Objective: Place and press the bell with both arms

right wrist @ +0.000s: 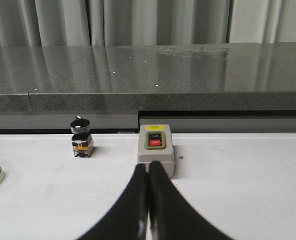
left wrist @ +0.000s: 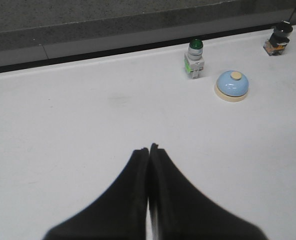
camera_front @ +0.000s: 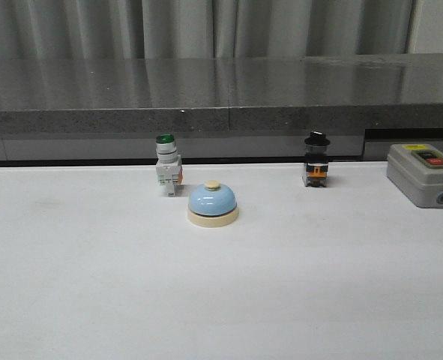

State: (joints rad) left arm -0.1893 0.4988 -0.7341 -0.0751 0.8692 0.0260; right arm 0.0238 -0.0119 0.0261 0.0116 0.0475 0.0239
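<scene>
1. Front view: small light-blue domed call bell [camera_front: 213,203] with cream base and cream knob stands upright on the white table [camera_front: 94,300], near the middle, toward the far side. Neither arm shows in this view.
2. Bell sits just in front of and beside a green-capped white push-button switch [camera_front: 167,165]; a black-capped switch [camera_front: 316,160] stands well apart on the other side; a grey on/off control box [camera_front: 423,174] rests near the table's right edge.
3. Left wrist view: black left gripper [left wrist: 149,150] has its fingers pressed together, nothing between them, hovering over bare table well short of the bell.
4. Right wrist view: black right gripper [right wrist: 148,167] likewise closed and empty, just in front of the grey box; only a sliver of the bell shows at the frame edge.
5. Progress, as judged: no contact with the bell yet. Placing and pressing both appear left to do; each arm has a reach ahead of it.
6. Surface: matte white, faint smudges, otherwise flat.
7. Room: speckled dark-grey stone ledge [camera_front: 206,97] runs behind the table; pale grey curtains [camera_front: 206,26] hang beyond.
</scene>
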